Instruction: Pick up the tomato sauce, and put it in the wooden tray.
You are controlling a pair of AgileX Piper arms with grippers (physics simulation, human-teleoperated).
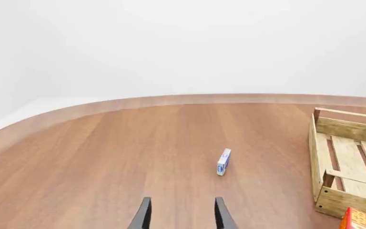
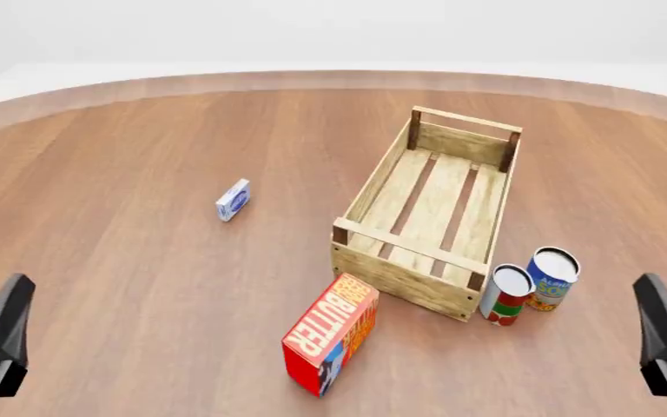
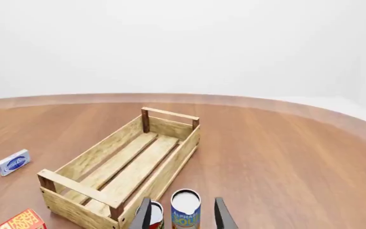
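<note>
While the left wrist cam shows the left gripper [image 1: 181, 217] w/ fingers apart over bare table [image 1: 106, 152], grasping nothing, a small blue-white box [image 1: 224, 161] lies ahead and the wooden tray [image 1: 323, 157] is off to one side. Front cam: tomato sauce [image 2: 505, 294] stands upright on the table just beside the tray's near right corner, touching or nearly touching the blue-yellow can [image 2: 551, 279]; red butter box [image 2: 331, 334] near the tray's front left. Right wrist cam: right gripper [image 3: 181, 217] spread wide, nothing held, both cans just ahead of its fingers.

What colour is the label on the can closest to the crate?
Red, white and green, on the tomato sauce beside the wooden tray; front view shows it best.
</note>
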